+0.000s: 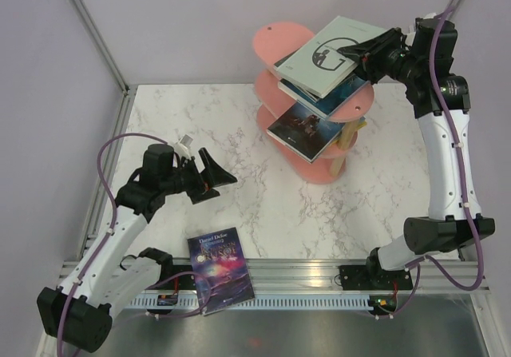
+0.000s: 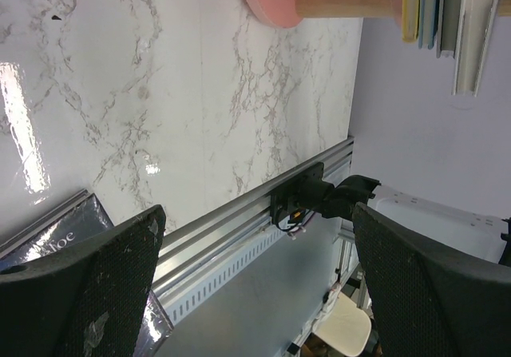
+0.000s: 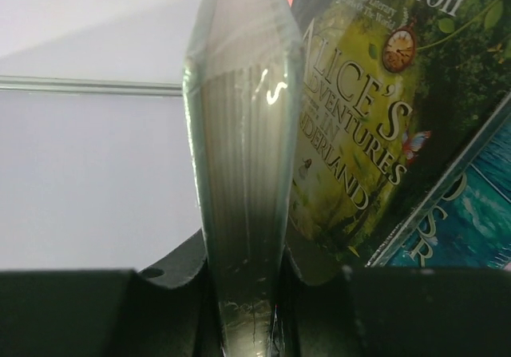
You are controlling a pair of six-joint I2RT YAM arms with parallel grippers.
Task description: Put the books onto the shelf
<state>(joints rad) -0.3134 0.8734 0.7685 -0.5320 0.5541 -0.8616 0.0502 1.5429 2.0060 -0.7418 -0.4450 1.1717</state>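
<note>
Your pale grey-white book (image 1: 323,53) is up at the top board of the pink shelf (image 1: 275,41), tilted and covering the board's right part. You cannot tell whether it rests on the board or hangs just above it. The right gripper (image 1: 357,53) has it pinched by its right edge, fingers closed to a narrow gap on the cover. In the right wrist view the book stands edge-on between them.

Just behind it in that view is the green-gold book (image 3: 351,157), with the teal-blue book (image 1: 347,93) beside it, on the top board. A dark-covered book (image 1: 307,127) lies on the tier under that, its corner sticking out past the board's left edge.

The shelf stands toward the far edge of the table (image 1: 200,117), right of centre. The purple galaxy book (image 1: 221,271) lies flat at the near edge, left of centre, overhanging the aluminium rail (image 1: 303,273).

Your left gripper (image 1: 219,183) hovers above the table's left half with its jaws spread wide and nothing between them.
</note>
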